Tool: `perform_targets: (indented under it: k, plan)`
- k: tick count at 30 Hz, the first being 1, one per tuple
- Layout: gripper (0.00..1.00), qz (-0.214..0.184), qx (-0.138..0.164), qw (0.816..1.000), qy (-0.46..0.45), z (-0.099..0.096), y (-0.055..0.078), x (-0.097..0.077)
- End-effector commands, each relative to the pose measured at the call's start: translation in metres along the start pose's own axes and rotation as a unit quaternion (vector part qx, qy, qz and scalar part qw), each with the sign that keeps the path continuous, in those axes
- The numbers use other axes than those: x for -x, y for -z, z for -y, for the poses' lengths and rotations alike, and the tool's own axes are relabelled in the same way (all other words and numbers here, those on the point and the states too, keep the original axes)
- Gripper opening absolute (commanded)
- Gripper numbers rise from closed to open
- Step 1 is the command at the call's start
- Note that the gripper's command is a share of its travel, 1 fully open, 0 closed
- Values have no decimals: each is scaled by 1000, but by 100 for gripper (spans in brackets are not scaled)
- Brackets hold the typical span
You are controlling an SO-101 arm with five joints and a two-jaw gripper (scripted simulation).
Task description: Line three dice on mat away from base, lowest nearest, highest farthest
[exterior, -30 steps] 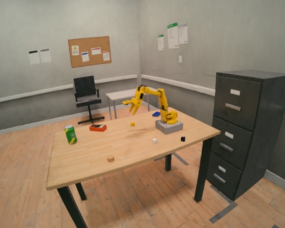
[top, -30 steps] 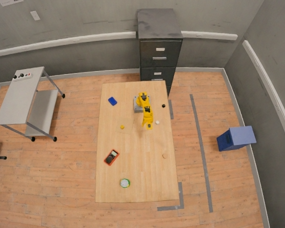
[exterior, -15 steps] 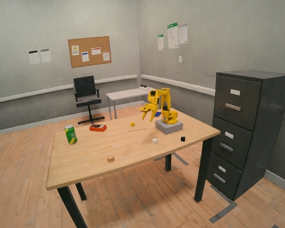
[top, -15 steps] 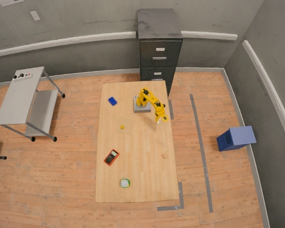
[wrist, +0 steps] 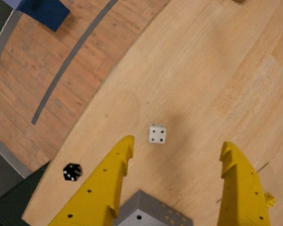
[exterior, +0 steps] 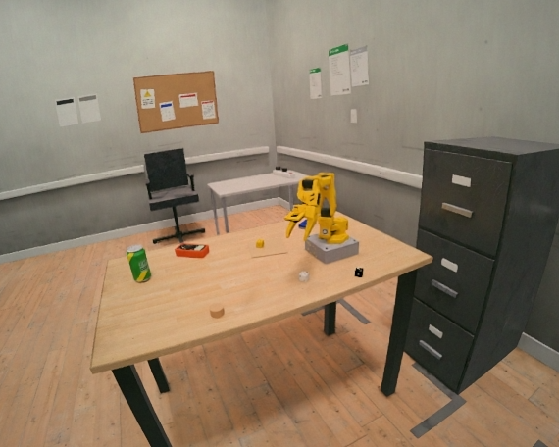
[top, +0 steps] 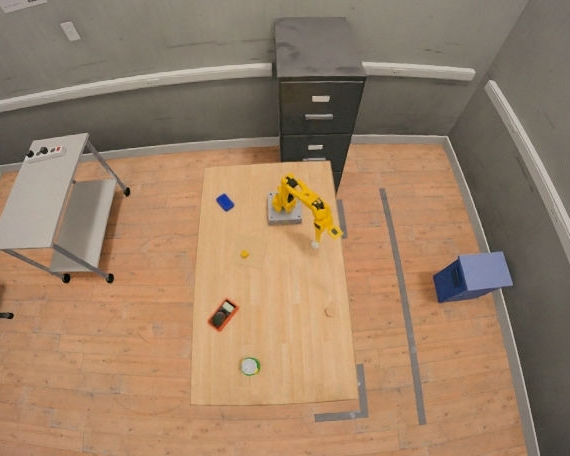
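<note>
The white die (top: 315, 245) (exterior: 303, 276) (wrist: 157, 134) lies on the table and shows four in the wrist view. The black die (exterior: 359, 272) (wrist: 71, 171) lies near the table edge beside the base; the arm hides it in the top view, and its top number is unclear. The yellow die (top: 244, 254) (exterior: 260, 243) (wrist: 270, 199) sits on the thin tan mat (top: 259, 245) (exterior: 276, 252); its number is too small to read. My gripper (top: 327, 236) (exterior: 297, 238) (wrist: 178, 142) is open and empty, above the table near the white die, which appears between and beyond the fingertips in the wrist view.
The grey robot base (top: 284, 218) (exterior: 331, 251) stands at the rear of the table. A blue box (top: 225, 202) lies beside it. A red multimeter (top: 223, 314) (exterior: 192, 250), a green can (top: 250, 366) (exterior: 138, 264) and a wooden disc (top: 329, 312) (exterior: 217, 311) stand farther out.
</note>
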State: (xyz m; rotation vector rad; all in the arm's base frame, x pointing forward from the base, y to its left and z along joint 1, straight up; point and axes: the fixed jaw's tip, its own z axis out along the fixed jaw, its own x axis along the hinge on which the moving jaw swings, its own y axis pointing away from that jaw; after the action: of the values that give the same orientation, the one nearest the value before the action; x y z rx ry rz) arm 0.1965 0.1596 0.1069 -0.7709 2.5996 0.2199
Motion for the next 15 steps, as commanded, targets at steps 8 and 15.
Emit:
perform_targets:
  k: [8, 15]
  plan:
    - [31, -63, -3, 998, 0, -1, -23, -17]
    - [31, -137, -9, 991, 0, 1, -49, -39]
